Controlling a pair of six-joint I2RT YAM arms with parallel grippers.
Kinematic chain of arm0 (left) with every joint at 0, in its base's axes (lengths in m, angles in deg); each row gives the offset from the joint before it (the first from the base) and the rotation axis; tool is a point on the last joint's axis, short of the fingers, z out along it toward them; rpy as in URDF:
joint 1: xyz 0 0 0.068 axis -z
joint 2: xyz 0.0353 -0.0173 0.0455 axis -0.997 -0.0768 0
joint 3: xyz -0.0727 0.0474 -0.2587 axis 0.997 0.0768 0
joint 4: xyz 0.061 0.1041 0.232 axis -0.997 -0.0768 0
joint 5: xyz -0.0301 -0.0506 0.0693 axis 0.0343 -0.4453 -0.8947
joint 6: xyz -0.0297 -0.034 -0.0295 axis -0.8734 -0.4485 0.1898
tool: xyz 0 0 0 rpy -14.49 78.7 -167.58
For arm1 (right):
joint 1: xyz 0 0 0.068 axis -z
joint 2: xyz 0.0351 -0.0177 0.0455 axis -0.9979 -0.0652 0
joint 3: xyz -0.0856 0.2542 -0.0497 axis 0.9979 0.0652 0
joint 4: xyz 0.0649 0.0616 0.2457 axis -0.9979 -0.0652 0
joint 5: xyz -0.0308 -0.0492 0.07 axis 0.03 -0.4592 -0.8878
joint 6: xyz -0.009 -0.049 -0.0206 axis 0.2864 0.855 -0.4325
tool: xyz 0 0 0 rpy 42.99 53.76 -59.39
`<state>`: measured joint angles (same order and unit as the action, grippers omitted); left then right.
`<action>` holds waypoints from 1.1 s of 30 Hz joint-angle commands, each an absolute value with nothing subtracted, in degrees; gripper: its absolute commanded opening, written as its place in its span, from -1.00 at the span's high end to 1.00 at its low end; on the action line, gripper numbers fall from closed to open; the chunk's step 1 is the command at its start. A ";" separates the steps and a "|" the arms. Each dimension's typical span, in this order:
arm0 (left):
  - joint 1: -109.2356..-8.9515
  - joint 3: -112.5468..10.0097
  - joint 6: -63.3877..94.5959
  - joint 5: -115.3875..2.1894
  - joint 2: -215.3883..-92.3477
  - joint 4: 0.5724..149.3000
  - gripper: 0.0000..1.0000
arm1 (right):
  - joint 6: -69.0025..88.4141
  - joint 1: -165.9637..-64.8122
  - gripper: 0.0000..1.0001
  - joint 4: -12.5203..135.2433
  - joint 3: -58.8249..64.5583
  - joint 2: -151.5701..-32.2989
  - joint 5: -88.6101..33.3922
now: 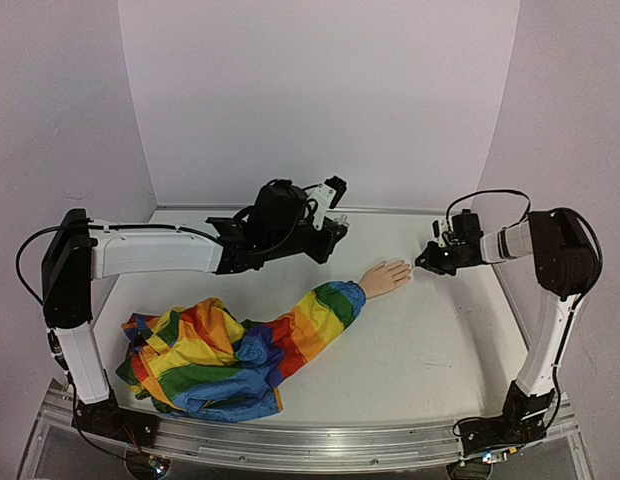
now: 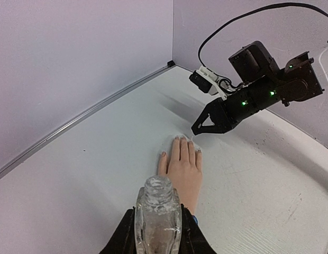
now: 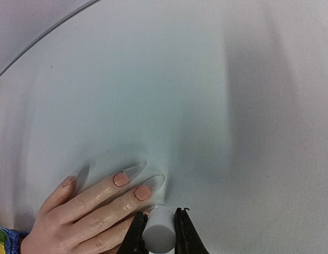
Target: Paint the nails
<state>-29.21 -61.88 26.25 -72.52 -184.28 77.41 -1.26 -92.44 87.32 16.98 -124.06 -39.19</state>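
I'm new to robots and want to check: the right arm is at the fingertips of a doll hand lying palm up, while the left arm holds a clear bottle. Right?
Not quite: the doll hand lies palm down, nails facing up, as the right wrist view shows. The right gripper, holding a white cap, is at its fingertips, and the left gripper holds the clear bottle.

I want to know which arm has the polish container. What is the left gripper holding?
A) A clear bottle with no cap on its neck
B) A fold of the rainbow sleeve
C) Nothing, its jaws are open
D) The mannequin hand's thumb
A: the left wrist view shows the left gripper shut on a clear bottle with an uncapped neck, while the right gripper pinches a small white cylinder by the nails.
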 commanded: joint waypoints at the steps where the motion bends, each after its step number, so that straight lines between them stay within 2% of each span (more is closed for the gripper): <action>1: -29.08 -61.90 26.68 -72.99 -180.33 80.68 1.00 | -0.03 -92.74 1.00 87.82 18.66 -119.10 -40.18; 33: -29.08 -62.51 26.53 -72.48 -180.68 80.69 1.00 | -0.44 -92.93 1.00 89.45 19.04 -120.71 -43.80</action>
<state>-29.21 -61.80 26.19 -72.50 -183.87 77.41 -0.65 -92.48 88.61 19.35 -121.61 -42.23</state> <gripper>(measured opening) 0.223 0.134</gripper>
